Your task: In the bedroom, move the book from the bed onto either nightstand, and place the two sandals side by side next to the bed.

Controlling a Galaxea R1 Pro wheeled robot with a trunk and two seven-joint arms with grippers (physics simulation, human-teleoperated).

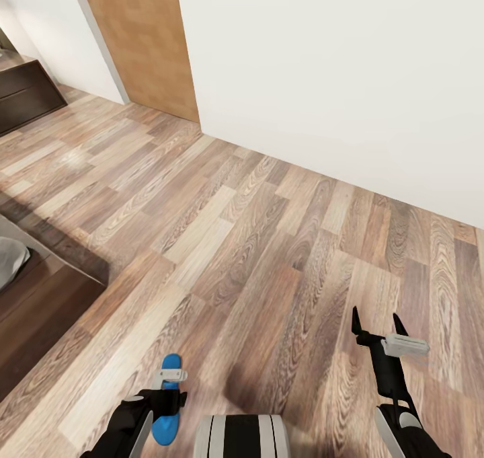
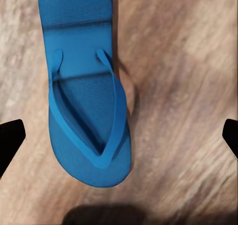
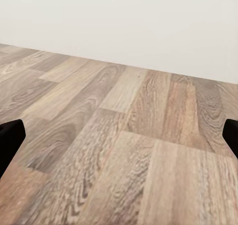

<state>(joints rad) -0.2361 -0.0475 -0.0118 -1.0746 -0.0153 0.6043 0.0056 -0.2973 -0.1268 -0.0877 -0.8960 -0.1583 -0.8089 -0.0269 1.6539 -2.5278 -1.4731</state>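
The left gripper (image 2: 119, 136) hangs wide open over a sandal (image 1: 167, 399) at the lower left on the floor (image 1: 269, 256), so descending off-centre could push it away, while the right gripper (image 1: 376, 327) is open, empty.

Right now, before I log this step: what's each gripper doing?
Left gripper: open, above the blue sandal, holding nothing.
Right gripper: open, empty.

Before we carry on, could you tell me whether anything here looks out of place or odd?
One blue sandal lies alone on the wood floor under the left gripper, with no partner beside it. Nothing looks spilled or damaged.
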